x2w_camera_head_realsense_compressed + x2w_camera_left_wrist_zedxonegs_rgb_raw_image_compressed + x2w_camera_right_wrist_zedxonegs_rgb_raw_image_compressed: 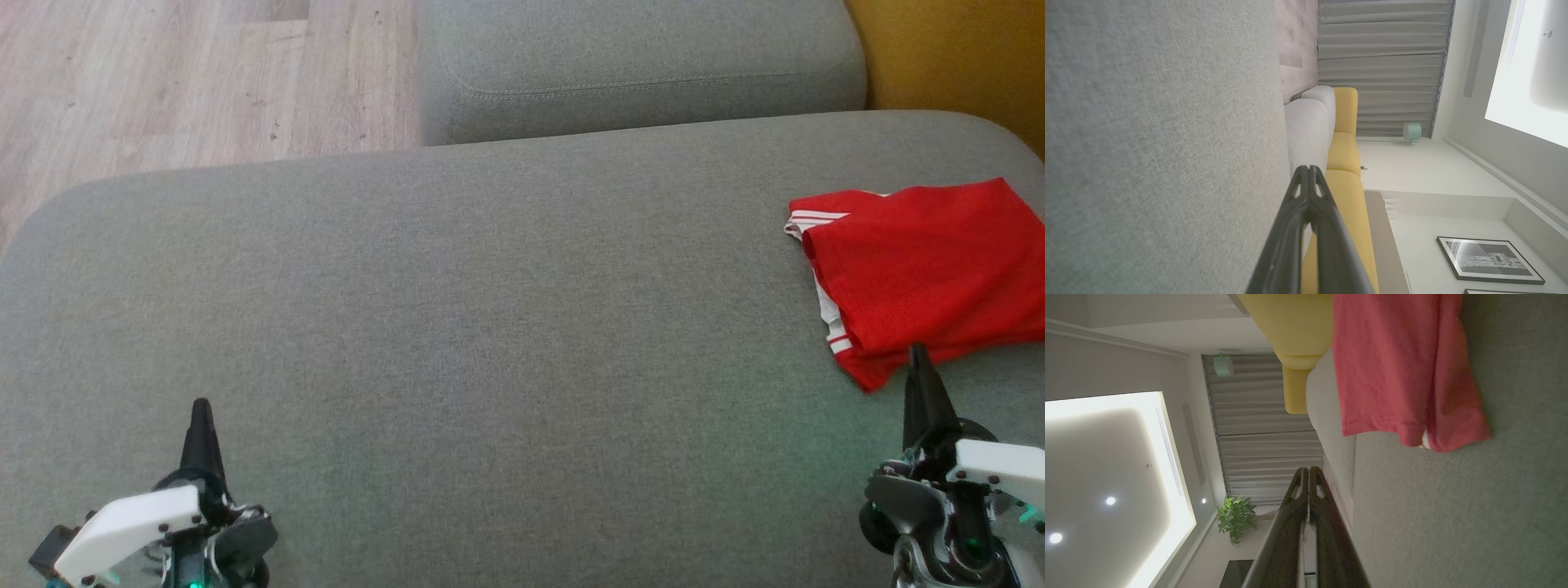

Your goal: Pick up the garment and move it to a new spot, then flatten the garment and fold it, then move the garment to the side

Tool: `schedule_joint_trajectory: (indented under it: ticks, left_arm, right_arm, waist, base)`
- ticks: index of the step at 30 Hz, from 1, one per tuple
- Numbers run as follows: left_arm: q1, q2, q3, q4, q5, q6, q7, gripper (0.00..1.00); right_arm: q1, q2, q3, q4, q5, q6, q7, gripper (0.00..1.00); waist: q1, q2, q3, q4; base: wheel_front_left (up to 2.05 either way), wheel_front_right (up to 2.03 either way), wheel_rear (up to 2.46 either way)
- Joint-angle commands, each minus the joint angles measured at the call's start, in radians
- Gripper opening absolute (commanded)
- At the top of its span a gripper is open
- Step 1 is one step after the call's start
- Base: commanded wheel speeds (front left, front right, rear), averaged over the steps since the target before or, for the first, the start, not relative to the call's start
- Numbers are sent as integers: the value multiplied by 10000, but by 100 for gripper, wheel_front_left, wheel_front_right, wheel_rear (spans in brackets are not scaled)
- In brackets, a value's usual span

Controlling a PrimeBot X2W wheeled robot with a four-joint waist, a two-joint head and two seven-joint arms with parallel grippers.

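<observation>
I reckon the job is all but done: the garment (922, 269) lies folded at the cushion's (457, 327) right edge, while my left gripper (201, 412) and right gripper (919, 359) are both closed tight, holding nothing.

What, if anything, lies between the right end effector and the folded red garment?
Nothing visible: the shut right end effector points at the folded red garment with white stripes, with bare grey fabric cushion between them.
</observation>
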Motion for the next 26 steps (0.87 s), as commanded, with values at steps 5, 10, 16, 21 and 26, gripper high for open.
schedule_joint_trajectory:
  ticks: [5, 10, 16, 21, 26]
  left_arm:
    - [-483, 68, 444, -286, 58, -67, 102, 0]
    - [-484, 55, 462, -285, 73, -67, 117, 0]
    - [-486, 41, 482, -284, 90, -67, 133, 0]
    - [-487, 29, 498, -283, 103, -67, 146, 0]
    - [-488, 21, 510, -282, 114, -67, 155, 0]
  right_arm:
    - [-490, -146, 161, -306, -6, -7, 123, 0]
    - [-492, -135, 145, -305, -19, -7, 136, 0]
    - [-493, -122, 127, -304, -34, -7, 150, 0]
    - [-494, -113, 113, -303, -46, -7, 162, 0]
    - [-495, -105, 103, -302, -55, -7, 170, 0]
  waist:
    - [0, 0, 0, 0]
    - [0, 0, -1, 0]
    - [0, 0, -1, 0]
    - [0, 0, -1, 0]
    - [0, 0, -1, 0]
  base:
    - [0, 0, 0]
    - [0, 0, 0]
    - [0, 0, 0]
    - [0, 0, 0]
    - [0, 0, 0]
